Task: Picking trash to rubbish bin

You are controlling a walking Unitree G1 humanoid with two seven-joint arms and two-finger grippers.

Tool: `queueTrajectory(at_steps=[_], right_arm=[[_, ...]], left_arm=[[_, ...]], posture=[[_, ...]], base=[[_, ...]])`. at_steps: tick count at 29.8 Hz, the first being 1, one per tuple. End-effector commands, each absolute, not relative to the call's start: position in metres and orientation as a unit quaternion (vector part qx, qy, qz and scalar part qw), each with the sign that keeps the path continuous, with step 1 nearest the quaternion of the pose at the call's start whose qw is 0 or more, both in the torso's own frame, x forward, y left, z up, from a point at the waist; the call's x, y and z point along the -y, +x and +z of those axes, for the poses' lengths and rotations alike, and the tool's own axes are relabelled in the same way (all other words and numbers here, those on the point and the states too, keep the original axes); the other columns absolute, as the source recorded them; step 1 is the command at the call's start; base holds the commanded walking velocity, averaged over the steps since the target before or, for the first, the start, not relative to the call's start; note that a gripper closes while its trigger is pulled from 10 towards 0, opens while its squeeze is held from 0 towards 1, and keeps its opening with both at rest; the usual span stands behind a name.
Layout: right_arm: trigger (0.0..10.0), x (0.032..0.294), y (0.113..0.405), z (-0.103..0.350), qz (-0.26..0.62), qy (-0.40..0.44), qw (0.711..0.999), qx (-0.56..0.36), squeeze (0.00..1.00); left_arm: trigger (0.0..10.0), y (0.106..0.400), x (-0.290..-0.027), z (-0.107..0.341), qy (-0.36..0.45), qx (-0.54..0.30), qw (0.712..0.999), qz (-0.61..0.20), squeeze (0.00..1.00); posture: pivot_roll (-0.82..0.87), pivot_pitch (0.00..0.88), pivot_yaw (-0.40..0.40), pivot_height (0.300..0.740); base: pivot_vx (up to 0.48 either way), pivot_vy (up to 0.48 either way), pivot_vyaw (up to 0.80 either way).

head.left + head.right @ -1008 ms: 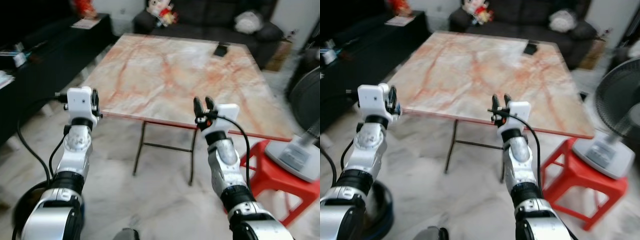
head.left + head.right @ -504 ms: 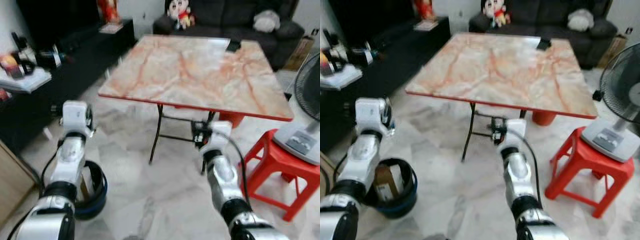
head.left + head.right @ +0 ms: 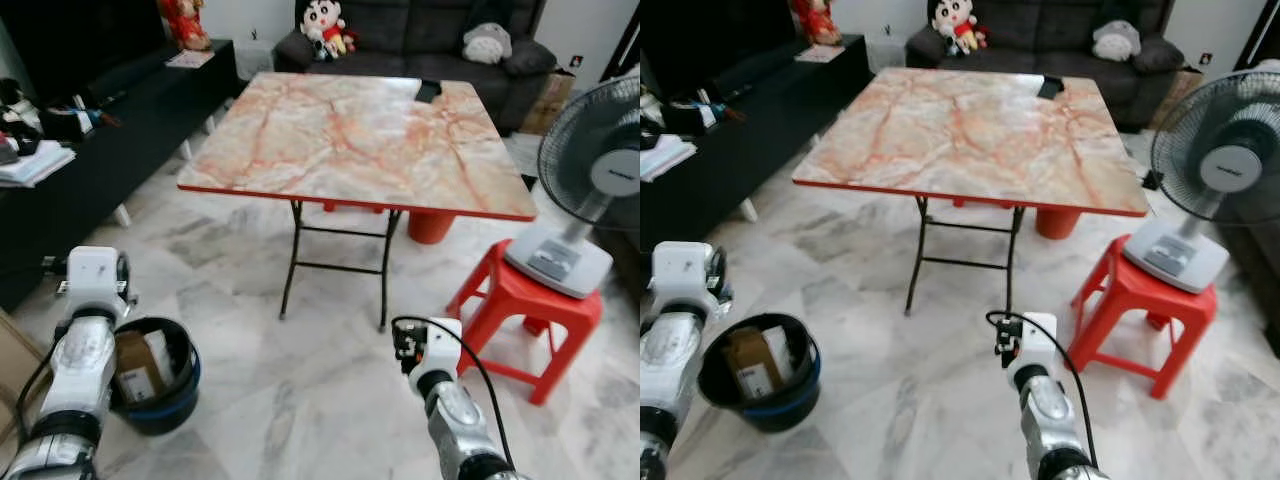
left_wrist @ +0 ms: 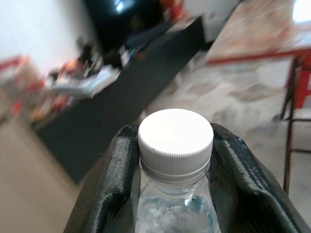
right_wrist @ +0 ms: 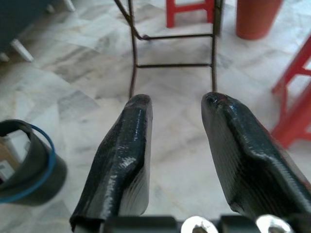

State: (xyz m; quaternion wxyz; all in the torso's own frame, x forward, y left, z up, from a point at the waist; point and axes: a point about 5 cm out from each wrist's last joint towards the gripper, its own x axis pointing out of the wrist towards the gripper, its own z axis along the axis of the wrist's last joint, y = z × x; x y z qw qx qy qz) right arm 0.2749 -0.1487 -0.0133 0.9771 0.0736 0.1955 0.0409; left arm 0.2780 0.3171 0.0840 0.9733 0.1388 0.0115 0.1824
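Gripping a clear plastic bottle [image 4: 174, 194] just below its white cap [image 4: 175, 134], the left gripper [image 4: 175, 160] has its two black fingers pressed against either side of the neck, a hold that keeps the bottle from slipping downward. In the head views that arm is raised beside the dark rubbish bin [image 3: 175, 400] with the blue band, just left of the rim and not over the opening. The bin stands on the marble floor [image 3: 300, 400] and already holds what looks like a cardboard box [image 3: 135, 365]. My judgement is that the bottle needs carrying a little to the right before release, so it falls inside instead of striking the rim.

The right gripper [image 5: 177, 145] holds nothing; its fingers are spread apart, pointing down at bare floor, with the bin off to one side of it.

Farther out, the folding table [image 3: 350, 130] with the pink marble top and red edge stands on thin metal legs, well apart from the bin, leaving open floor between them. A red plastic stool [image 3: 525, 305] carrying a fan [image 3: 585, 190] sits to the right, close to the right arm's side. A dark low cabinet [image 3: 110, 150] lines the left, and a sofa [image 3: 420, 35] closes the far end.
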Motion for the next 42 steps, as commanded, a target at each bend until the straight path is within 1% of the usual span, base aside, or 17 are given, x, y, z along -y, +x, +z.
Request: queueTrajectory(at_steps=[1,3,4,6,9,10,11,13,15,16,18,21,22,24,31,37,42], right_arm=[[10.0,0.151,0.264,-0.025,0.038,0.069,0.970,-0.229,0.00],[10.0,0.151,0.261,-0.028,0.037,0.069,0.968,-0.238,0.00],[10.0,0.151,0.257,-0.031,0.036,0.070,0.966,-0.246,0.00],[10.0,0.152,0.253,-0.035,0.033,0.069,0.963,-0.257,0.00],[10.0,0.152,0.249,-0.039,0.031,0.067,0.960,-0.271,0.00],[10.0,0.152,0.246,-0.042,0.031,0.068,0.957,-0.281,0.00],[10.0,0.152,0.245,-0.043,0.031,0.068,0.956,-0.284,0.00],[10.0,0.152,0.242,-0.045,0.029,0.067,0.954,-0.291,0.00],[10.0,0.153,0.239,-0.048,0.025,0.069,0.950,-0.302,0.00],[10.0,0.153,0.237,-0.050,0.022,0.070,0.948,-0.308,0.00],[10.0,0.154,0.232,-0.054,0.020,0.068,0.944,-0.322,0.00],[10.0,0.156,0.226,-0.058,0.014,0.066,0.938,-0.340,0.00],[10.0,0.157,0.222,-0.061,0.011,0.065,0.934,-0.351,0.00],[10.0,0.158,0.219,-0.064,0.007,0.065,0.931,-0.360,0.00],[10.0,0.154,0.195,-0.079,0.010,0.064,0.907,-0.416,0.00],[10.0,0.153,0.187,-0.083,0.007,0.064,0.901,-0.430,0.00],[10.0,0.160,0.181,-0.086,-0.010,0.058,0.897,-0.437,0.00]], left_arm=[[10.0,0.262,-0.340,0.089,0.144,-0.001,0.965,0.218,0.00],[10.0,0.254,-0.344,0.081,0.143,-0.013,0.964,0.225,0.00],[10.0,0.246,-0.346,0.071,0.131,-0.033,0.964,0.230,0.00],[10.0,0.236,-0.343,0.056,0.125,-0.058,0.965,0.222,0.00],[10.0,0.226,-0.337,0.040,0.145,-0.088,0.964,0.203,0.00],[10.0,0.219,-0.328,0.025,0.167,-0.126,0.962,0.177,0.00],[10.0,0.216,-0.325,0.020,0.175,-0.140,0.960,0.166,0.00],[10.0,0.210,-0.318,0.007,0.164,-0.170,0.959,0.156,0.00],[10.0,0.204,-0.303,-0.013,0.151,-0.224,0.955,0.120,0.00],[10.0,0.201,-0.292,-0.025,0.140,-0.263,0.950,0.093,0.00],[10.0,0.197,-0.275,-0.040,0.123,-0.305,0.943,0.060,0.00],[10.0,0.192,-0.264,-0.053,0.137,-0.358,0.922,0.053,0.00],[10.0,0.193,-0.258,-0.056,0.111,-0.362,0.923,0.061,0.00],[10.0,0.192,-0.255,-0.059,0.118,-0.377,0.916,0.070,0.00],[10.0,0.192,-0.248,-0.065,0.072,-0.409,0.899,0.138,0.00],[10.0,0.200,-0.245,-0.062,0.073,-0.406,0.901,0.134,0.00],[10.0,0.196,-0.248,-0.064,0.068,-0.413,0.897,0.143,0.00]], posture=[[0.05,0.011,-0.013,0.740],[0.05,0.011,-0.014,0.740],[0.06,0.003,-0.014,0.740],[0.05,0.003,-0.015,0.740],[0.05,0.000,-0.015,0.740],[0.05,0.000,-0.012,0.740],[0.05,0.000,-0.012,0.740],[0.05,0.000,-0.010,0.740],[0.04,0.001,-0.013,0.740],[0.04,0.003,-0.015,0.740],[0.04,0.004,-0.018,0.740],[0.04,0.008,-0.024,0.740],[0.04,0.006,-0.022,0.740],[0.03,0.007,-0.021,0.740],[0.04,0.009,-0.026,0.740],[0.04,0.016,-0.028,0.740],[0.04,0.011,-0.019,0.740]], base=[[0.000,0.000,0.00],[0.000,0.000,0.00],[0.000,0.000,0.00],[0.000,0.000,0.00],[0.000,0.000,0.00],[0.000,0.000,0.00],[0.000,0.000,0.00],[0.000,0.000,0.00],[0.000,0.000,0.00],[0.000,0.000,0.00],[0.000,0.000,0.00],[0.000,0.000,0.00],[0.000,0.000,0.00],[0.000,0.000,0.00],[0.000,0.000,0.00],[0.000,0.000,0.00],[0.000,0.000,0.75]])
